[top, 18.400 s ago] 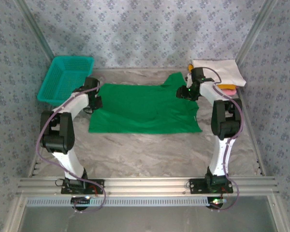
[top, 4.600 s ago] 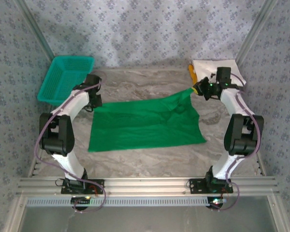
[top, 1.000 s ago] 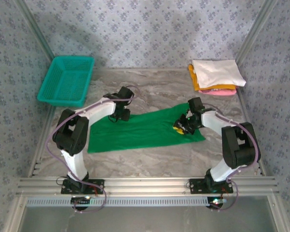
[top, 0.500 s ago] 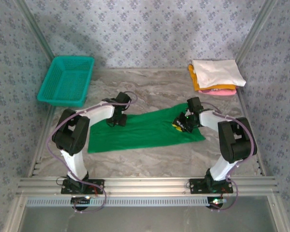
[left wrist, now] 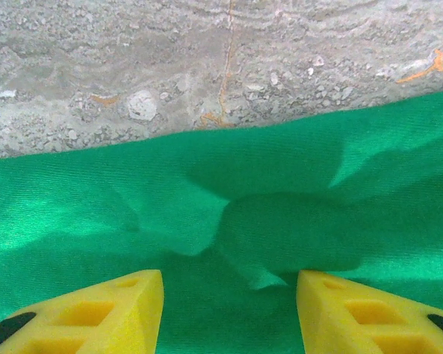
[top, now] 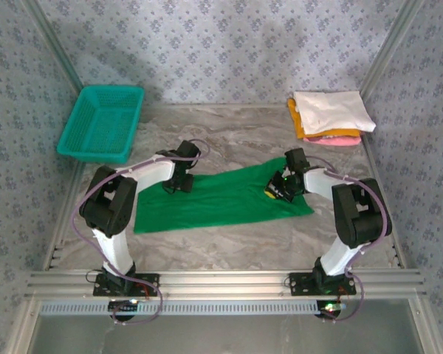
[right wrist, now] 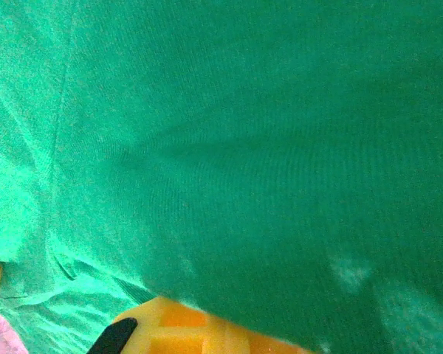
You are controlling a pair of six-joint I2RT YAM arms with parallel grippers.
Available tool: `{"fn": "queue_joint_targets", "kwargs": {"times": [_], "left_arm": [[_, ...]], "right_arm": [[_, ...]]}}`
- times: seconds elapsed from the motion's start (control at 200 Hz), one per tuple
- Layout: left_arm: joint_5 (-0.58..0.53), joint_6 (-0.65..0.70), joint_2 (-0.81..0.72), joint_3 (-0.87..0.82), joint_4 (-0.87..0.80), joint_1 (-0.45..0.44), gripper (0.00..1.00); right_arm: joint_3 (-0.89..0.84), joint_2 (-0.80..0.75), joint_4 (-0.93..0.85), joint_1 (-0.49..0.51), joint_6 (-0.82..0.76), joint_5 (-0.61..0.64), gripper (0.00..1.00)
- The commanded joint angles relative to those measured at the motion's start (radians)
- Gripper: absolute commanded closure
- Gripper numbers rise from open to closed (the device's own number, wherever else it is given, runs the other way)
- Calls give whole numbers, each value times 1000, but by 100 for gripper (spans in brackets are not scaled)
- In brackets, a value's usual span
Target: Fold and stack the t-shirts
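Top view, green t-shirt (top: pixel 221 200): lay flat as a long band.
Top view, folded t-shirts (top: pixel 331 114): stacked well beyond the green t-shirt's right end.
Top view, left gripper (top: pixel 179 184): at the green t-shirt's far left edge.
Left wrist, left gripper: jaws stood apart over the green t-shirt.
Right wrist, right gripper (top: pixel 273 193): jaws together, clamping the green t-shirt's right end.

Soft even light, dark shadows on green t-shirt (left wrist: pixel 229 221)
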Motion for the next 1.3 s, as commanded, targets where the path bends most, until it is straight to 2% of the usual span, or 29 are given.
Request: {"fn": "queue_joint_targets", "kwargs": {"times": [0.0,0.375,0.465,0.565,0.695,0.83,0.964,1.079,1.149,1.194,1.234,1.294], "left_arm": [[-20,-17,-30,-9,-7,7,50],[-27,-21,-18,1,-10,6,51],[-40,-20,-24,-5,-12,8,51],[-37,-18,-13,-3,-9,11,51],[-33,-27,-3,5,-11,11,51],[-34,-20,-2,3,-9,11,51],[-40,-16,3,2,-12,17,51],[-40,-16,2,-5,-8,20,51],[-40,-15,2,-5,-11,20,51],[-39,-14,2,-5,-14,22,51],[-41,-11,3,-5,-14,22,51],[-42,-11,3,-3,-15,25,51]], "right_arm": [[20,-69,-80,7,5,23,100],[-10,-163,-115,21,45,24,100],[-16,-187,-111,42,77,-18,100],[28,-216,-184,96,70,68,100],[49,-250,-229,112,90,98,100],[120,-275,-324,149,61,195,100],[90,-277,-345,172,80,217,100],[28,-267,-279,176,100,176,100],[31,-248,-297,194,99,172,100],[36,-241,-313,204,96,171,89],[30,-243,-324,210,96,172,83],[12,-260,-325,215,100,169,66]]}}
